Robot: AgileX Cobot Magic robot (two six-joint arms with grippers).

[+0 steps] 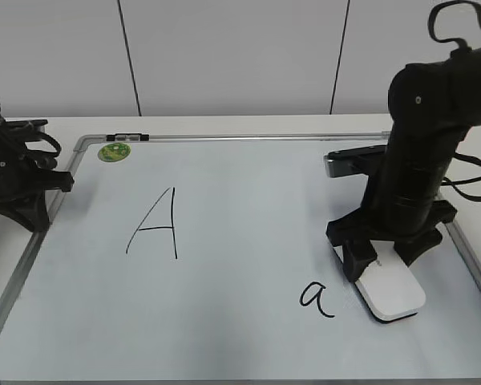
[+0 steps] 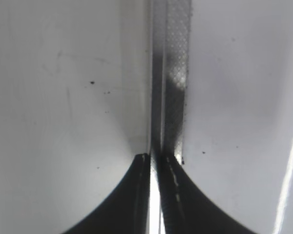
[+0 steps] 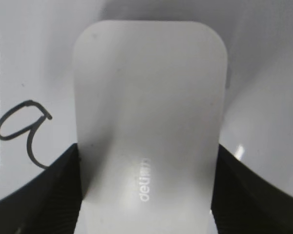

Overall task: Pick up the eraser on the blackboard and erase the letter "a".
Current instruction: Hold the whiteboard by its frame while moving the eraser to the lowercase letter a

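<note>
The white eraser (image 1: 394,290) lies on the blackboard (image 1: 248,241) at the right front, just right of the small letter "a" (image 1: 317,297). My right gripper (image 1: 385,257) stands over the eraser's far end with a finger on each long side. In the right wrist view the eraser (image 3: 149,97) fills the space between the fingers (image 3: 146,153), which press its sides, and the "a" (image 3: 24,129) is at the left. My left gripper (image 1: 28,216) rests at the board's left edge; in the left wrist view its jaws (image 2: 156,158) are together over the metal frame (image 2: 173,73).
A large capital "A" (image 1: 156,224) is written left of the board's middle. A round green magnet (image 1: 114,151) sits at the far left corner, with a small dark fitting (image 1: 130,137) on the top frame. A white wall stands behind the table.
</note>
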